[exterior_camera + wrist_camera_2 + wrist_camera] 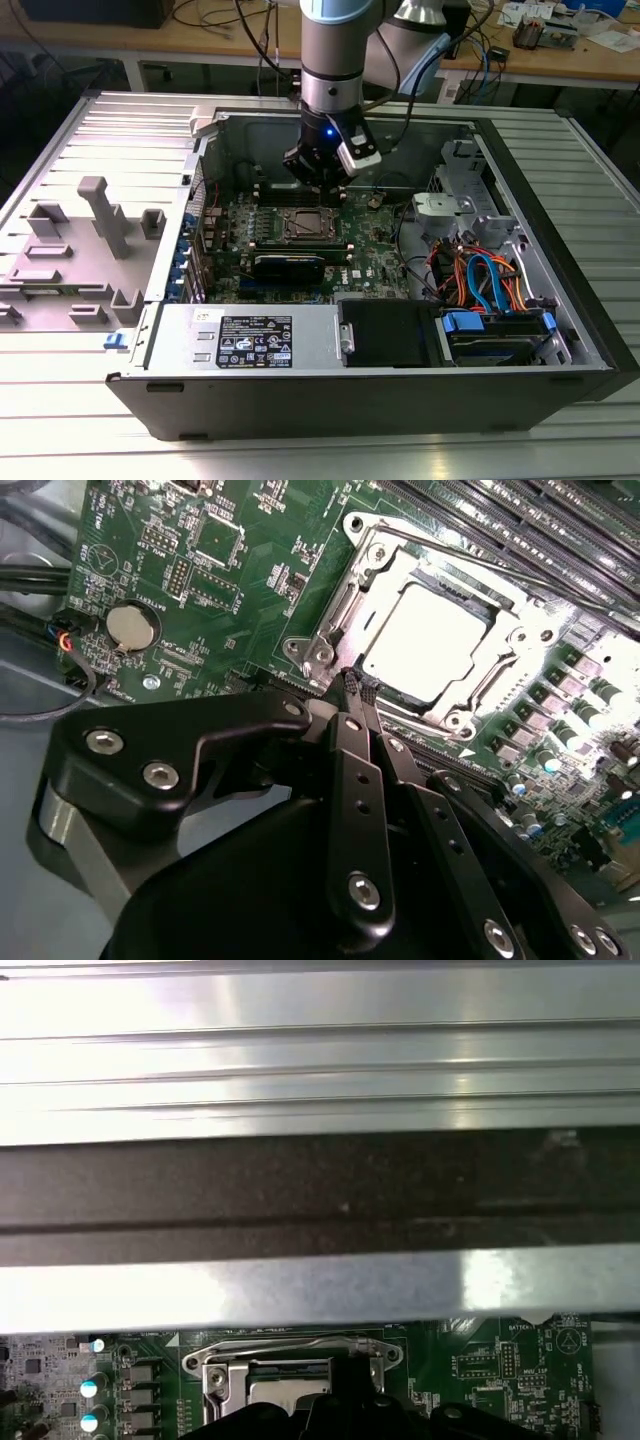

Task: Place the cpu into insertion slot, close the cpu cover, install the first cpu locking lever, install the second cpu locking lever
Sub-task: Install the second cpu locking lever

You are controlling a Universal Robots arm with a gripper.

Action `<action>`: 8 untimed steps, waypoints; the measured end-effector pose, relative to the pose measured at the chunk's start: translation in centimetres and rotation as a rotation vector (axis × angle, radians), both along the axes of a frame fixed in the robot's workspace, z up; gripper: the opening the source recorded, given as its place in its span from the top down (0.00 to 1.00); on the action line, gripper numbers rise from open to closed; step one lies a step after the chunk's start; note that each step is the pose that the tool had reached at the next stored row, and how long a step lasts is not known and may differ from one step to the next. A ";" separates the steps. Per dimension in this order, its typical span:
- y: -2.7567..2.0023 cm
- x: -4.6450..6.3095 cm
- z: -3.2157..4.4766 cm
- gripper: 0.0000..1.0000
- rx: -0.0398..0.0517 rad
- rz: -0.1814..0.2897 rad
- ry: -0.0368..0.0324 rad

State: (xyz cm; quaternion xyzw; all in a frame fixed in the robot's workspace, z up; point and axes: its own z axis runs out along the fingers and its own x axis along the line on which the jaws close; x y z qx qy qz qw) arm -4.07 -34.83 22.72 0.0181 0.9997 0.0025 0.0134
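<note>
Green circuit board (200, 570) inside open computer case (560, 250)

We see a ribbed metal table (330, 450) carrying everything. Directly on it lies an open computer case (300, 400), on its side, which encloses the spot below the fingers (352, 695). Away from the fingers, toward the exterior view's left, the grey side panel (90, 240) lies flat on the table, touching the case's edge, with upright grey plastic brackets (105, 215) on it. In the first wrist view we see the table's bright ribs (320, 1050) beyond the case's dark wall (320, 1195).
</note>
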 end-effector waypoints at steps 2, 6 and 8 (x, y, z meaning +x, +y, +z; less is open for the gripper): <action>-0.29 0.0 0.01 0.89 -0.0001 0.000 0.0001; -1.06 0.0 0.01 0.89 -0.0001 0.000 0.0001; -1.55 0.0 0.00 0.89 -0.0001 0.000 0.0000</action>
